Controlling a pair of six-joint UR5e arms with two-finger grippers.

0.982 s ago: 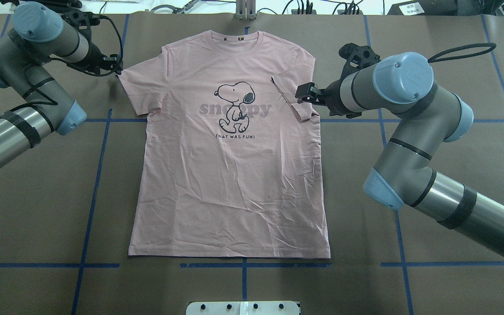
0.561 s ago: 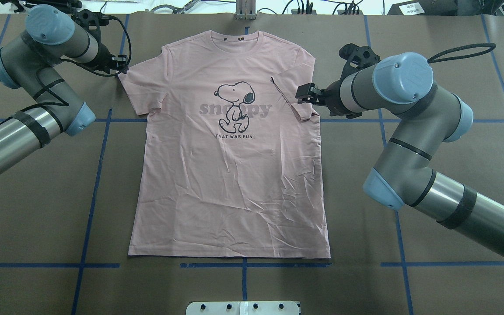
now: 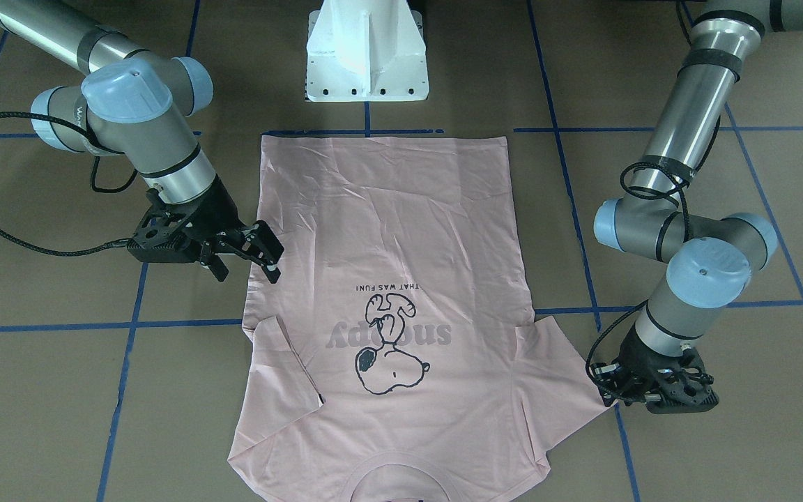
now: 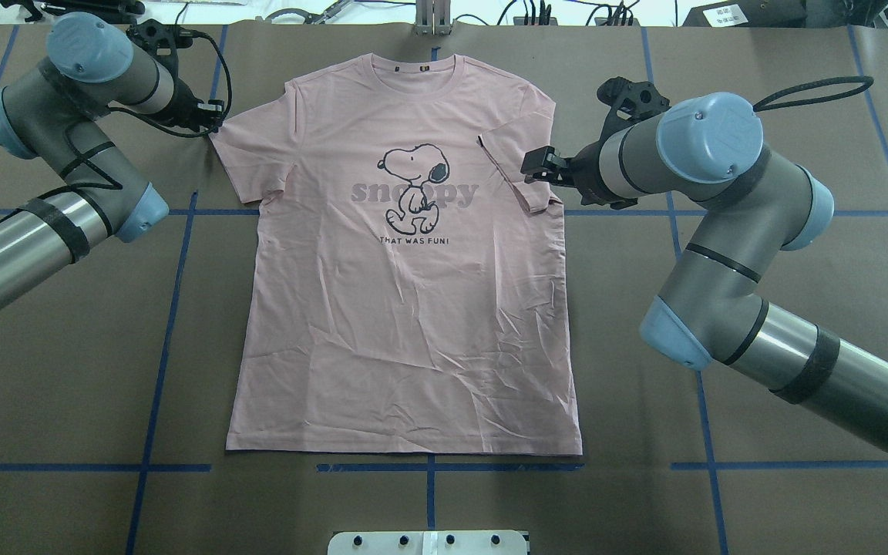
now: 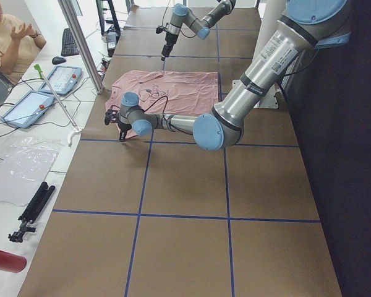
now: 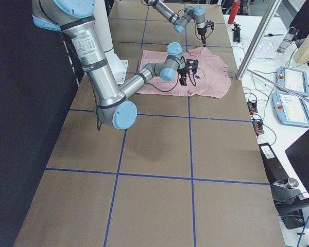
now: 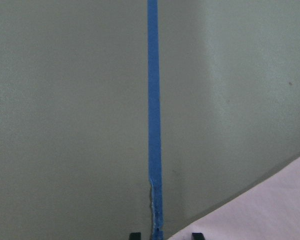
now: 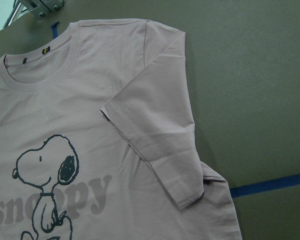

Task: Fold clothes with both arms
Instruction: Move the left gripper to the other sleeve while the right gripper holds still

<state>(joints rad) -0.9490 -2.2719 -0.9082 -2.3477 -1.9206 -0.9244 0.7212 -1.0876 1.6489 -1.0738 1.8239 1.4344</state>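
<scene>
Worktop: a brown worktop (image 4: 66, 370), marked into squares by blue tape lines (image 4: 157, 362).
Arms: the right arm (image 4: 721, 254) reaches in from the right, posed just as it was a second ago. The left arm (image 4: 28, 223) reaches toward the far left, and its wrist has swung slightly right, closer to the shirt.
Shirt: a pale pink T-shirt (image 4: 405, 331) lies flat and print-up mid-worktop, with the collar far and the hem near. It has not moved.
Sleeves: the right sleeve (image 4: 513, 169) is folded in over the chest beside the Snoopy print (image 4: 413, 185), as before. The left sleeve (image 4: 247, 154) is spread flat.
Right hand: the right hand (image 4: 533, 166) has its fingers apart and holds nothing, at the folded sleeve's outer edge.
Left hand: the left hand (image 4: 211, 116) points down at the left sleeve's outer corner. Its fingertips are apart, and the sleeve edge reaches between them in the wrist view.
</scene>
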